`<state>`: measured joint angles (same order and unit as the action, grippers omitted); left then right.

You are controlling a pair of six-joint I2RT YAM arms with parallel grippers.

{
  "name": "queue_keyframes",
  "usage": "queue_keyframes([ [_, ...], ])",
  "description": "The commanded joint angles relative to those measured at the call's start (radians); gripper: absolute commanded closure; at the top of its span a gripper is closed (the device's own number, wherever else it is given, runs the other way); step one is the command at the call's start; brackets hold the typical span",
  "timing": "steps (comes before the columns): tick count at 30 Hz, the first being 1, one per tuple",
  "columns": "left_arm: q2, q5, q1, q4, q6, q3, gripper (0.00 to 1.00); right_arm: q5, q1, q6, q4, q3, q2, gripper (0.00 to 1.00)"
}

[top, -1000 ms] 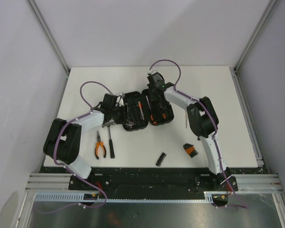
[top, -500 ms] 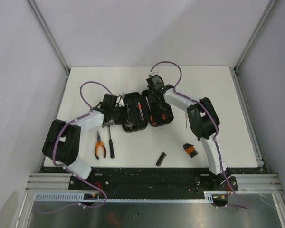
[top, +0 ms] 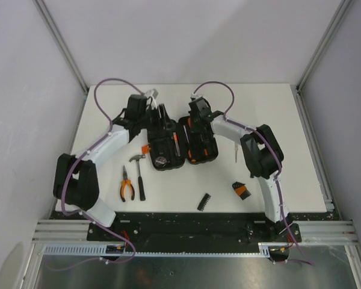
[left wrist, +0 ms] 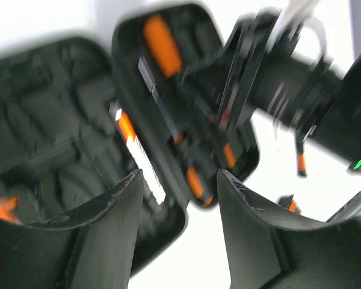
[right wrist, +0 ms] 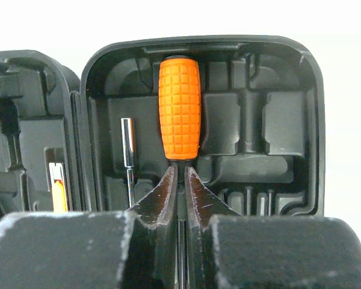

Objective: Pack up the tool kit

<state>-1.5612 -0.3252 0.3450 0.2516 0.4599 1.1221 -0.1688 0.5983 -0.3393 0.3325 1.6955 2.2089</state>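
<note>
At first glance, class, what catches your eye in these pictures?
The open black case at the centre stands out. In its right half, the right fingers pinch an orange-handled screwdriver just below its grip. Orange pliers and a hammer lie loose in front, to the left.

L arm [top: 108,141] + R arm [top: 228,127] crowd case [top: 168,150] far side, pliers [top: 127,186], hammer [top: 139,177] near-left; table [top: 289,120] room far-right.
</note>
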Motion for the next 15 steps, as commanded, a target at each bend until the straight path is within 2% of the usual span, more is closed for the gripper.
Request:
queue_keyframes([
  [1, -0.114, 0.004, 0.008, -0.028, 0.045, 0.171, 0.44, 0.156, 0.030, -0.045, 0.131, -0.175, 0.009, 0.90],
  [5, -0.248, -0.026, 0.014, -0.032, 0.078, 0.303, 0.46, 0.152, -0.002, -0.075, 0.017, -0.172, -0.062, 0.80],
  [9, -0.350, -0.047, 0.023, -0.030, 0.094, 0.404, 0.47, 0.122, -0.049, -0.075, -0.013, -0.077, -0.102, 0.73],
  [12, -0.399, -0.045, 0.028, -0.034, 0.098, 0.447, 0.48, 0.108, -0.071, -0.069, -0.036, -0.052, -0.151, 0.71],
  [15, -0.435, -0.051, 0.039, -0.036, 0.086, 0.485, 0.50, 0.105, -0.080, -0.067, -0.037, -0.083, -0.208, 0.73],
])
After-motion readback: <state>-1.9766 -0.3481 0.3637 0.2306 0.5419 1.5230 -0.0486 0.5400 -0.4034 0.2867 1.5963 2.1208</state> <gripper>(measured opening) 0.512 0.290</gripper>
